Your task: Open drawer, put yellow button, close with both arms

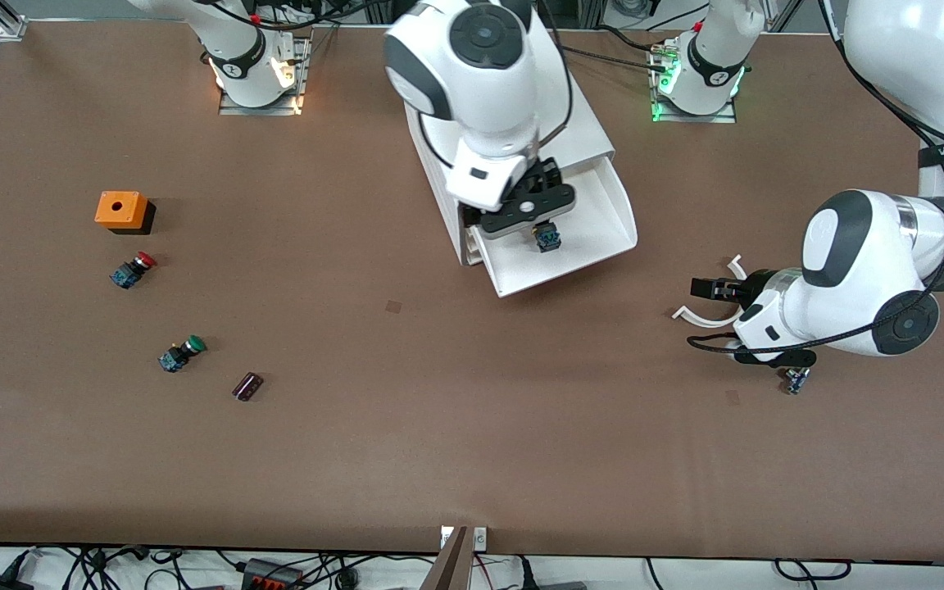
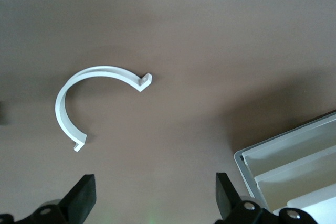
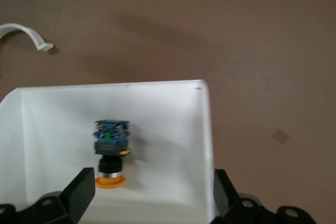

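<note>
The drawer [image 1: 603, 215] is the top tray of the white cabinet and stands pulled out toward the front camera. The yellow button [image 1: 548, 238] lies on its side on the drawer floor [image 3: 168, 129], orange cap [image 3: 110, 181] toward my right gripper. My right gripper [image 3: 152, 195] hangs open just above the drawer, its fingers apart on either side of the button and touching nothing. My left gripper [image 2: 156, 198] is open and empty, well above the table toward the left arm's end, by a white curved clip [image 2: 65, 98]. That arm waits.
An orange box [image 1: 121, 210], a red-capped button [image 1: 133, 269], a green-capped button [image 1: 182, 352] and a small dark part [image 1: 247, 386] lie toward the right arm's end. Another small part [image 1: 796, 380] lies under the left arm. The white cabinet [image 1: 587, 131] stands mid-table.
</note>
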Controlling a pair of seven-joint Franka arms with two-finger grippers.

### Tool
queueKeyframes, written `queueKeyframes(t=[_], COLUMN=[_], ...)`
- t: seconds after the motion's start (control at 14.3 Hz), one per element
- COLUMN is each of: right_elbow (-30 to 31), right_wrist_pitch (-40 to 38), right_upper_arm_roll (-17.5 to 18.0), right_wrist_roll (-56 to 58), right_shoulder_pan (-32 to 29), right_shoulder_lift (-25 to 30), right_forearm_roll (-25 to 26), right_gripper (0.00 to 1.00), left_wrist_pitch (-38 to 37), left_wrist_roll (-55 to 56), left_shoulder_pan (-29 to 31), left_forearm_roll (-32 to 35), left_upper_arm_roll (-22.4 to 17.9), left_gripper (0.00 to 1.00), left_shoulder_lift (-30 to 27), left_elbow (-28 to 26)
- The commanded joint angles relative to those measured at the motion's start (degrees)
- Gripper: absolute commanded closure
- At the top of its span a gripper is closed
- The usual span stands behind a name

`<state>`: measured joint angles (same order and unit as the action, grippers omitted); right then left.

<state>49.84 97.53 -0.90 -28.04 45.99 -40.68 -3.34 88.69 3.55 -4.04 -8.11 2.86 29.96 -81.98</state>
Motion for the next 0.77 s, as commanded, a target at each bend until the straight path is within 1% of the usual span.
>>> queueKeyframes(t=[0.0,0.14,0.28,0.35,0.56,0.7], right_elbow=[-0.3,0.7,1.5,1.4,1.4,1.4], right_wrist_pitch=[-3.0,-5.0,-7.3,-8.0,-9.5,-10.1], right_upper_arm_roll=[0.9,0.8,0.8,0.8,0.7,0.8], right_wrist_roll=[-0.2,1.5,4.1,5.1,7.6,11.5], right_shoulder_pan=[-6.0,-11.2,-16.3,-19.2,-26.5,-30.5], right_shoulder_lift=[1.0,1.6,1.6,1.6,1.6,1.7], right_forearm_roll=[0.4,1.0,1.0,1.0,0.9,0.1], right_gripper=[0.00,0.00,0.00,0.00,0.00,0.00], left_wrist_pitch=[4.4,8.2,12.3,14.8,21.1,21.4], left_wrist_roll=[6.9,17.0,26.6,29.4,32.7,35.8], left_shoulder_pan=[-1.2,-6.7,-11.1,-12.9,-16.3,-18.4], left_forearm_roll=[0.7,1.0,1.1,1.1,0.6,0.6], left_upper_arm_roll=[0.4,0.5,0.5,0.5,0.8,1.8], left_gripper=[0.00,0.00,0.00,0.00,0.00,0.00], left_shoulder_lift=[0.4,0.4,0.5,0.5,0.0,-0.1], left_elbow=[1.1,0.2,-0.9,-1.8,-6.2,-7.3])
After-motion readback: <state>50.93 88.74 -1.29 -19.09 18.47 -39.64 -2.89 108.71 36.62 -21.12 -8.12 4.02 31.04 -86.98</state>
